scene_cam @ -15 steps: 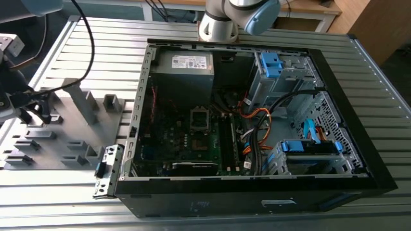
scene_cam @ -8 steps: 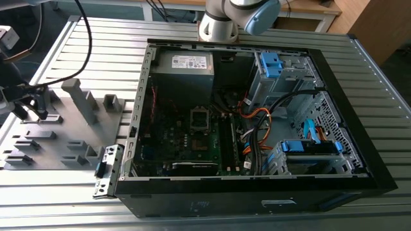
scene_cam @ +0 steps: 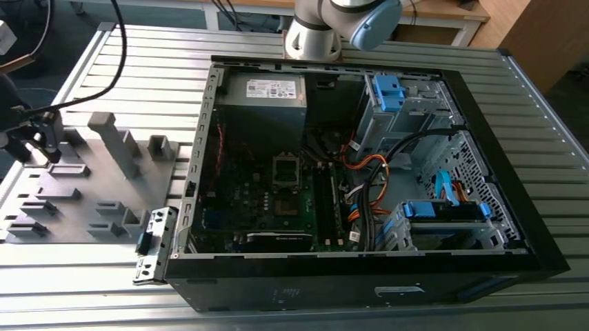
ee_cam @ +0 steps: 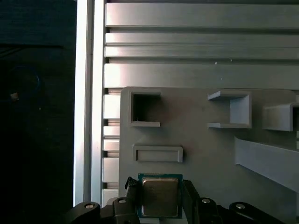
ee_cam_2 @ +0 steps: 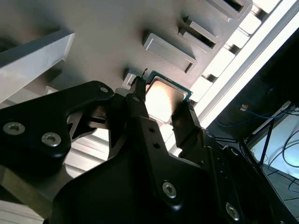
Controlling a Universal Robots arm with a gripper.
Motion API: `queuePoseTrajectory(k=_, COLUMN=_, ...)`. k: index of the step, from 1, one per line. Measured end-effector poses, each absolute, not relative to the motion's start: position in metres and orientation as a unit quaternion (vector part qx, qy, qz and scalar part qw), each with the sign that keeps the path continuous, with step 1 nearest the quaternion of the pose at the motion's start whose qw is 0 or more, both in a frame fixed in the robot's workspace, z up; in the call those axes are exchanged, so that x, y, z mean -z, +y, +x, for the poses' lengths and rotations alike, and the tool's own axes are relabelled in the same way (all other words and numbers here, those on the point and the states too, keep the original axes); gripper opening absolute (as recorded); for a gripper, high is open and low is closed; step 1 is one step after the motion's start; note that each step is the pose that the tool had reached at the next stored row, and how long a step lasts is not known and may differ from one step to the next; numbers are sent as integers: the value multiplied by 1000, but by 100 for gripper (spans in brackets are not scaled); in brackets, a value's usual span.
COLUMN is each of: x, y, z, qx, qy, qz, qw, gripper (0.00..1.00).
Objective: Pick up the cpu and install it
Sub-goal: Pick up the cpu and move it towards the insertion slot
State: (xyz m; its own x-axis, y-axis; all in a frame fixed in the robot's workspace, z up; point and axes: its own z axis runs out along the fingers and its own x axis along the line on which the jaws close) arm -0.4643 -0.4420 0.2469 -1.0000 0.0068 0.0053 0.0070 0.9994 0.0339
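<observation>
The cpu [ee_cam_2: 164, 94] [ee_cam: 160, 196] is a small square chip with a dull silvery top and a green rim. It sits between the two black fingers [ee_cam_2: 136, 103] of my gripper [ee_cam_2: 161, 106] [ee_cam: 160, 195], which press against its opposite edges just over the grey tray [ee_cam: 201, 149]. In the exterior view, the gripper [scene_cam: 41, 138] hangs over the tray's [scene_cam: 83, 207] end at the exterior view's left. The open computer case [scene_cam: 515, 227] lies to the exterior view's right, with the motherboard's square socket [scene_cam: 286, 171] near its middle.
Raised grey blocks [scene_cam: 115, 141] and pockets [ee_cam: 145, 109] stand on the tray. A grey power-supply box [scene_cam: 265, 96], orange and black cables [scene_cam: 368, 179] and blue drive bays [scene_cam: 442, 210] crowd the case. The ribbed metal table [scene_cam: 138, 62] surrounds both. The arm's base [scene_cam: 318, 34] stands behind the case.
</observation>
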Motion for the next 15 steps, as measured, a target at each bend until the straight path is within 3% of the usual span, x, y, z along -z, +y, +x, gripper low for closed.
queuePoseTrajectory(k=15, x=-251, y=-442, z=-464, qx=17, qy=-1000, qz=-3, qw=3, gripper=47)
